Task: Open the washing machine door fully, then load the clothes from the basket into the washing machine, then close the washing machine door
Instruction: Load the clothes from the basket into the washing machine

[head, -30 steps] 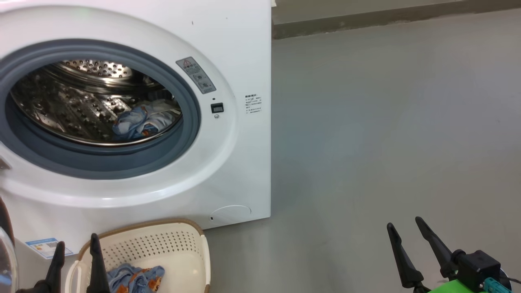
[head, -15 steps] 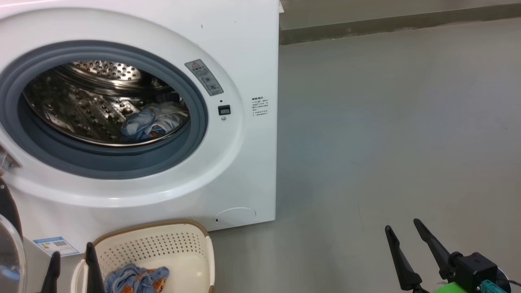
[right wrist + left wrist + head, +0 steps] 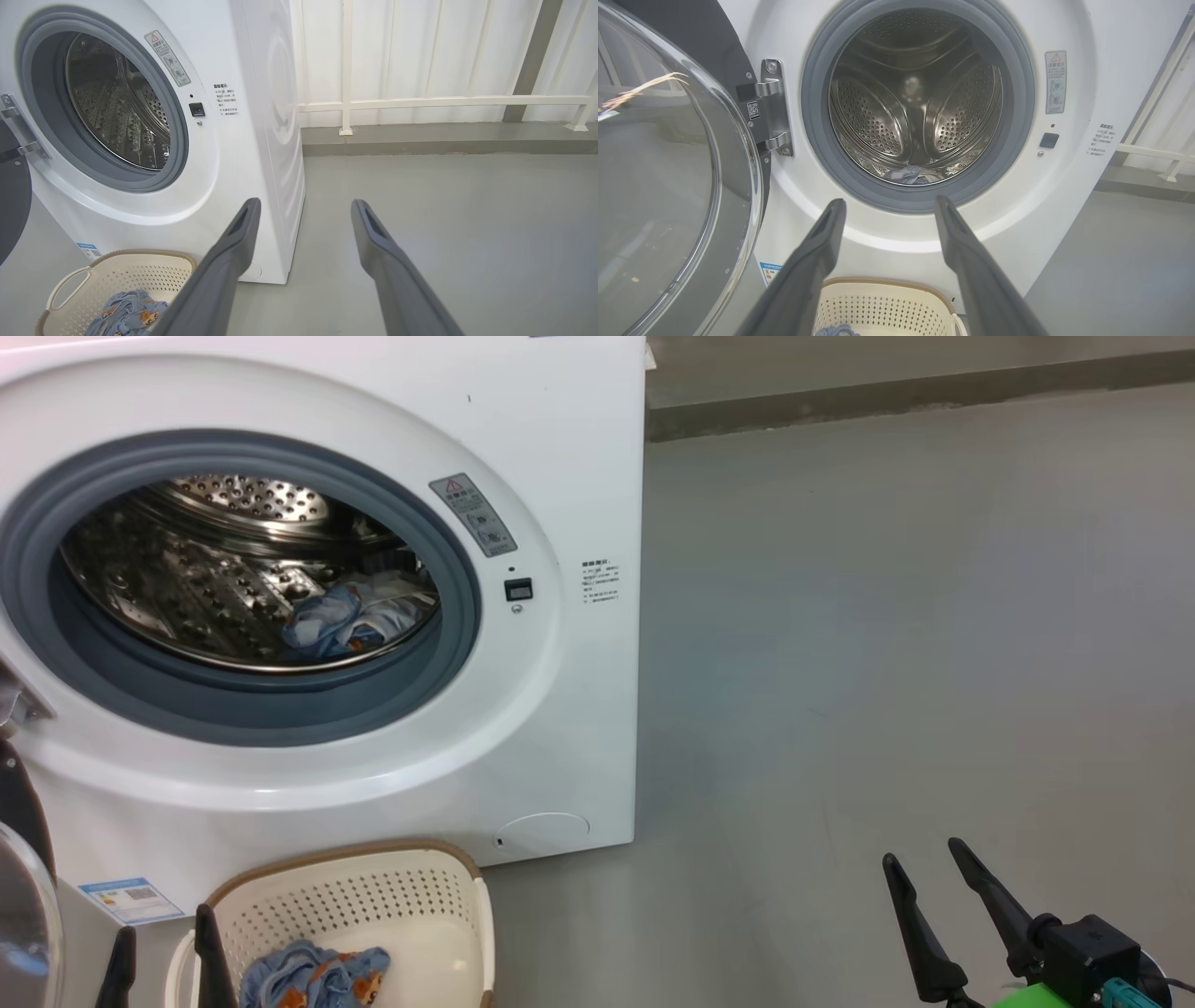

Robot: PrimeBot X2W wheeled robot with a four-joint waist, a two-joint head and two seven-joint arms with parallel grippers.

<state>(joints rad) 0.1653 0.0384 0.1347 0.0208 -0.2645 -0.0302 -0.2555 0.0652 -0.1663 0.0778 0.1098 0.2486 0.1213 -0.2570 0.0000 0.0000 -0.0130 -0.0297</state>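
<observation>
Down in the cream perforated plastic basket (image 3: 373, 896), just beside my wide-open left gripper (image 3: 163, 922), lay the crumpled blue animal-print clothes (image 3: 313, 975): soft, light, floppy. I judged the highest bunched fold the best pinch. My right gripper (image 3: 922, 852) gaped too, empty.

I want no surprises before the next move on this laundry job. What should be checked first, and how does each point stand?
1. Round black-rimmed glass door swung aside, mouth of the big white washing machine unobstructed: ok.
2. Left gripper open, empty: ok.
3. Right gripper open, empty, over bare grey floor: ok.
4. Cream perforated plastic basket emptied: not ok, blue printed clothes lie in it.
5. Garments in the steel drum clear of the grey gasket: ok.
</observation>
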